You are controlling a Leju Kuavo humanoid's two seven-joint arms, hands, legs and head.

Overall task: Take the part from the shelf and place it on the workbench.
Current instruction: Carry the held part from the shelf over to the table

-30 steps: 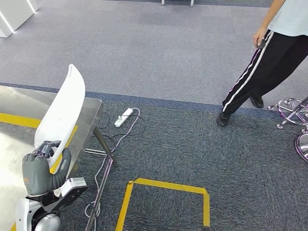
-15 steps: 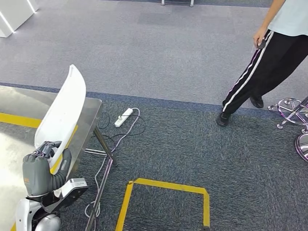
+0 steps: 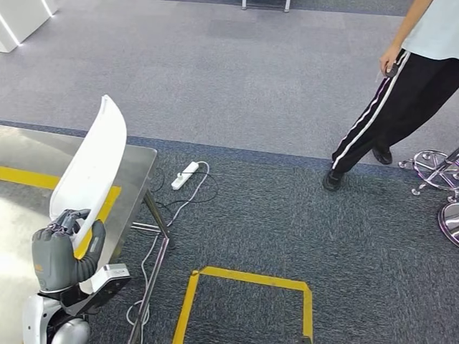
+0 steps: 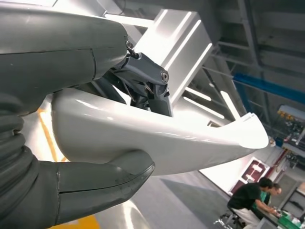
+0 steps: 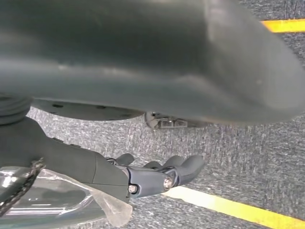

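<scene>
- The white part point(image 3: 91, 166), a long curved shell-like piece, is held upright in the left hand point(image 3: 60, 251) at the lower left of the head view.
- The part is gripped at its lower end; its upper end is raised above the right corner of the workbench point(image 3: 135, 166) and is clear of the steel surface.
- In the left wrist view the part point(image 4: 151, 138) is seen clamped between the thick grey thumb point(image 4: 104, 183) on one side and the darker fingers point(image 4: 144, 78) on the other; the fingers are curled closed against its surface.
- A yellow tape stripe point(image 3: 27, 176) is seen across the steel top of the workbench, passing behind the held part.
- The right hand point(image 5: 158, 176) is recorded in the right wrist view, hanging over dark carpet; its fingers are loosely curled and apart, with nothing between them.
- A yellow floor line point(image 5: 230, 209) is noted on the carpet beyond the right hand.
- On the floor beside the workbench leg, a white power strip point(image 3: 184, 174) with its cable is lying on the dark carpet.
- A yellow taped rectangle point(image 3: 252, 279) is marked on the carpet, near the bottom middle of the head view.
- A person point(image 3: 400, 93) in dark striped trousers is standing at the upper right, well apart from the workbench, with a small dark object in one hand.
- A chrome stool base point(image 3: 435, 166) is seen at the right edge, near the person's feet.
</scene>
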